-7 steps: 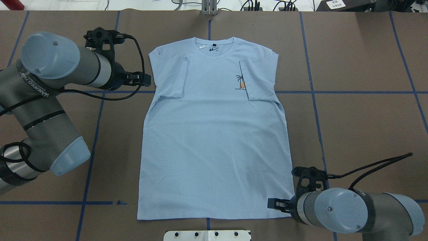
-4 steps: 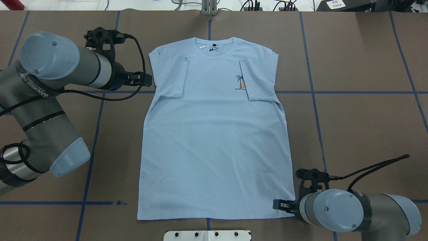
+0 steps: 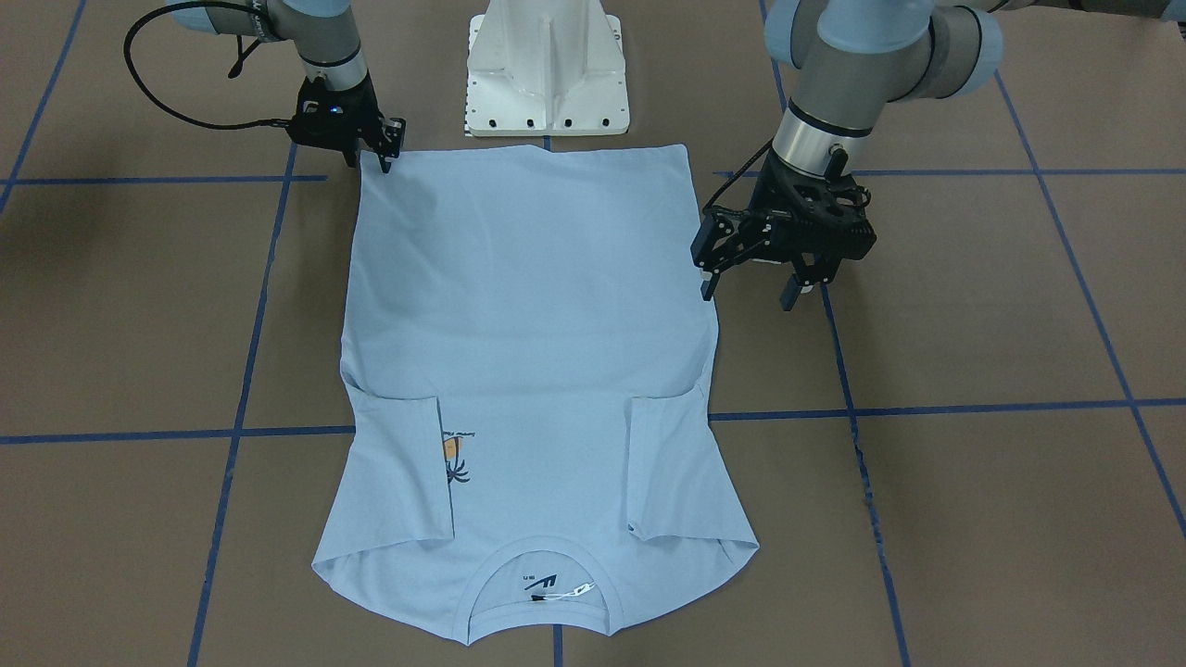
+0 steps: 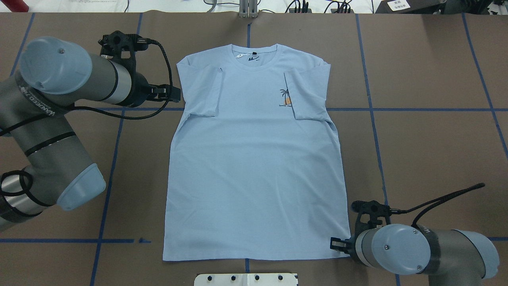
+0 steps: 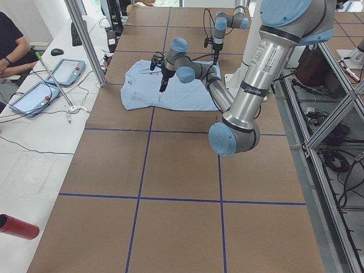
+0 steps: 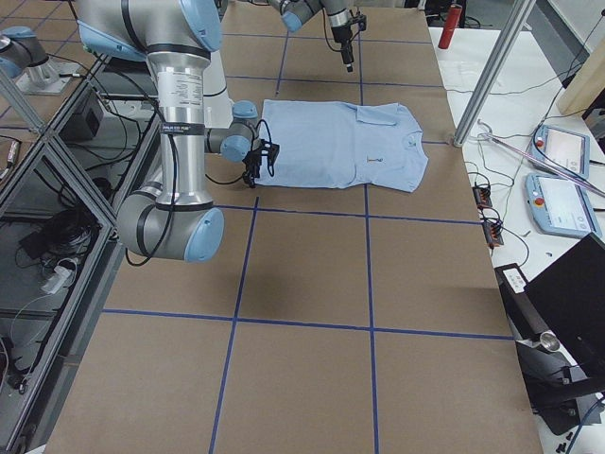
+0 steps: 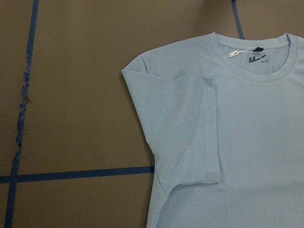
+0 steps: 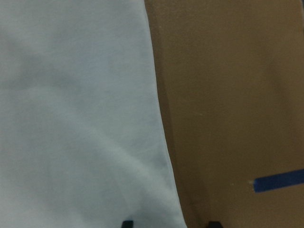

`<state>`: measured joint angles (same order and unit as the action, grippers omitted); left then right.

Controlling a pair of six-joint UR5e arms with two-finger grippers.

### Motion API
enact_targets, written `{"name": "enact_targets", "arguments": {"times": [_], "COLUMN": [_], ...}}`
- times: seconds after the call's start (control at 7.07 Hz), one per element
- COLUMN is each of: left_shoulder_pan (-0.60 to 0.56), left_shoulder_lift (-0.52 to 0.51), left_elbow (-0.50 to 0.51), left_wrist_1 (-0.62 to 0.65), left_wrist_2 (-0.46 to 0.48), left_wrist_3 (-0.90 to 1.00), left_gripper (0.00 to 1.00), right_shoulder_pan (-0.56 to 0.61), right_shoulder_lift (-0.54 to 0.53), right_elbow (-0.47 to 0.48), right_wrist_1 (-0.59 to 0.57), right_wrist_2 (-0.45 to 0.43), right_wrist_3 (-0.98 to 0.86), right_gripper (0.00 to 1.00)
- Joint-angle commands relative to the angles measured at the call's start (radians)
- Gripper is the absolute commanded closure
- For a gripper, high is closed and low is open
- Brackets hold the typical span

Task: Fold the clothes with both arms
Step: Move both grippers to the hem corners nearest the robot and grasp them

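Fingers of the left gripper stand wide apart with nothing between them. The gripper hangs above the table, off the cloth, next to the T-shirt on the robot's left. Seen from overhead it sits just outside the left sleeve, and its wrist camera looks down on that shoulder and sleeve from some height. The T-shirt lies flat and face up in the middle of the table. Its collar is on the far side from the robot and its hem is close to the white base. Both sleeves are folded in over the chest. The right sleeve covers part of the palm print. A dark label shows inside the collar. Blue tape runs across the table and passes under the shirt. At the hem corner on the robot's right, the right gripper is down low at the cloth. Its wrist camera shows two fingertips set apart, one over the fabric and one over bare table, with the shirt's side edge running between them. They have not closed on the cloth.
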<state>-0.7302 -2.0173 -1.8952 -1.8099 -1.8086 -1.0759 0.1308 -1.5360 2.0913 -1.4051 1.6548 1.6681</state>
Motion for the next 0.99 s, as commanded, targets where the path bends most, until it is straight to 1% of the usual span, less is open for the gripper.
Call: {"name": "enact_targets", "arguments": {"times": [0.0, 0.28, 0.42, 0.57, 0.71, 0.85], "left_shoulder_pan": [0.0, -0.003, 0.0, 0.011, 0.09, 0.207], "left_shoulder_lift": [0.002, 0.002, 0.029, 0.108, 0.186, 0.26], "left_elbow": [0.001, -0.001, -0.004, -0.027, -0.103, -0.173], "left_wrist_1": [0.0, 0.001, 0.006, -0.002, -0.005, -0.011], "left_wrist_2": [0.0, 0.0, -0.005, -0.038, -0.052, -0.04], "left_wrist_3": [-0.001, -0.001, -0.006, -0.078, -0.189, -0.358], "left_gripper": [0.0, 0.0, 0.0, 0.0, 0.0, 0.0], "right_shoulder_pan": [0.001, 0.001, 0.001, 0.001, 0.003, 0.006], "right_shoulder_lift": [-0.001, 0.002, 0.003, 0.008, 0.005, 0.01], "right_elbow": [0.004, 0.015, 0.03, 0.047, 0.07, 0.09], "right_wrist_1": [0.0, 0.0, 0.0, 0.0, 0.0, 0.0], "right_wrist_2": [0.01, 0.002, -0.007, -0.007, -0.007, -0.006], "right_wrist_3": [-0.001, 0.005, 0.009, 0.009, 0.009, 0.009], "right_gripper": [1.0, 1.0, 1.0, 1.0, 1.0, 1.0]}}
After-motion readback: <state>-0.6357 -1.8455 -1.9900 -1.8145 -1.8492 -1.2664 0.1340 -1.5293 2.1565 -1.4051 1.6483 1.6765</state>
